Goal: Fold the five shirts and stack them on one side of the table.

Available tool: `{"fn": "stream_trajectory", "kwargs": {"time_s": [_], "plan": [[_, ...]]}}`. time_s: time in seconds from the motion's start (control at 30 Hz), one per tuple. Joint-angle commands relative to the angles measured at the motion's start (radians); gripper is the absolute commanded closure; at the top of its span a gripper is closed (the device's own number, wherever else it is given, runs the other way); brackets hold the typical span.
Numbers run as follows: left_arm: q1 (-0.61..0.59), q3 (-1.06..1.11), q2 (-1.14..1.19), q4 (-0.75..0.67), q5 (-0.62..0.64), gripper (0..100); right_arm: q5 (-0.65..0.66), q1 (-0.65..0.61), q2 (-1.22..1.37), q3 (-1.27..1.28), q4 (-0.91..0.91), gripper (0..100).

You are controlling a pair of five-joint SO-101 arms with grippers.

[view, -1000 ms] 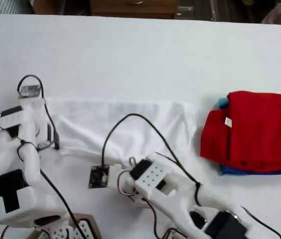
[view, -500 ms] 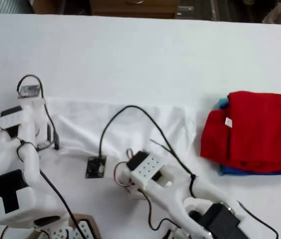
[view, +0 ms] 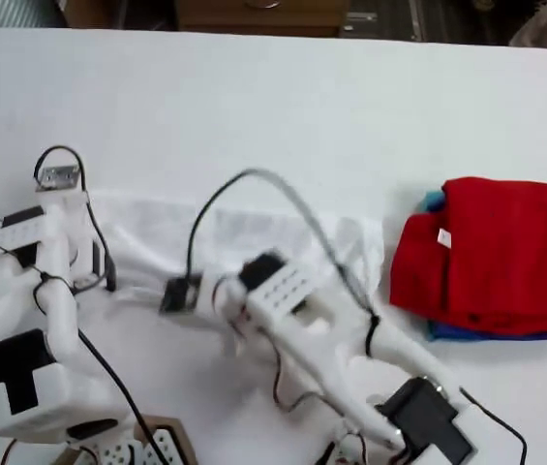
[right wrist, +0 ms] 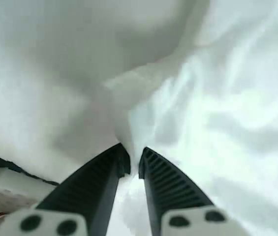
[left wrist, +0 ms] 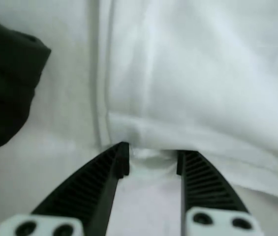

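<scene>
White cloth is pinched by one tool: the left gripper [left wrist: 151, 160] is open over the hem at the left edge of the white shirt [view: 254, 228], the right gripper [right wrist: 134, 164] is closed on a raised fold. That shirt is spread left of centre on the table [view: 254, 97], well apart from the red shirt [view: 491, 252] stacked on a blue shirt [view: 435, 201] at the right.
</scene>
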Motion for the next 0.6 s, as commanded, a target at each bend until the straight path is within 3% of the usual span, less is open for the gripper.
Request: {"fn": "stream_trajectory", "kwargs": {"time_s": [0.0,0.1,0.33,0.57], "plan": [[-0.005,-0.016,-0.031,-0.012,-0.012,82,0.106,0.157,0.008,-0.163,0.022,97.8],[-0.005,-0.016,-0.031,-0.012,-0.012,82,0.173,0.236,0.01,-0.222,0.019,97.8],[-0.005,-0.016,-0.031,-0.014,-0.012,82,0.338,0.249,0.01,-0.253,-0.027,97.8],[-0.005,-0.016,-0.031,-0.014,-0.012,82,0.342,0.251,0.016,-0.245,-0.18,97.4]]}}
